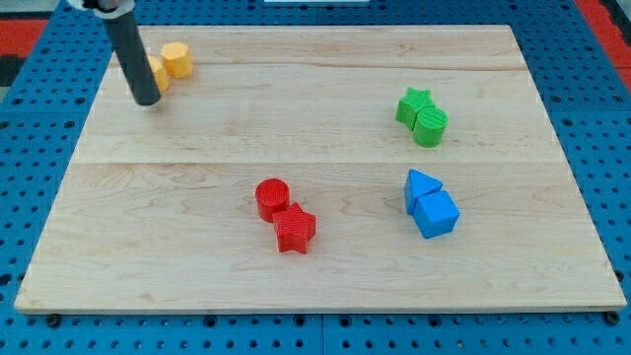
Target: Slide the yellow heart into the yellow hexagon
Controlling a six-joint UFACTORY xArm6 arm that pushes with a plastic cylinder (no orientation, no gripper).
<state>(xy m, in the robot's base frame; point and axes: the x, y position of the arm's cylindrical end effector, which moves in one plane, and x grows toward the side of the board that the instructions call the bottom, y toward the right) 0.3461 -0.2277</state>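
The yellow hexagon [176,59] lies near the board's top left corner. The yellow heart [159,74] sits just to its lower left, touching or nearly touching it, and is partly hidden behind my rod. My tip [146,100] rests on the board right at the heart's lower left side.
A green star [414,103] and a green cylinder [430,125] touch at the right. A blue triangle [422,186] and a blue cube [436,213] touch below them. A red cylinder [272,198] and a red star [295,229] touch at the bottom centre. The wooden board [197,276] lies on a blue mat.
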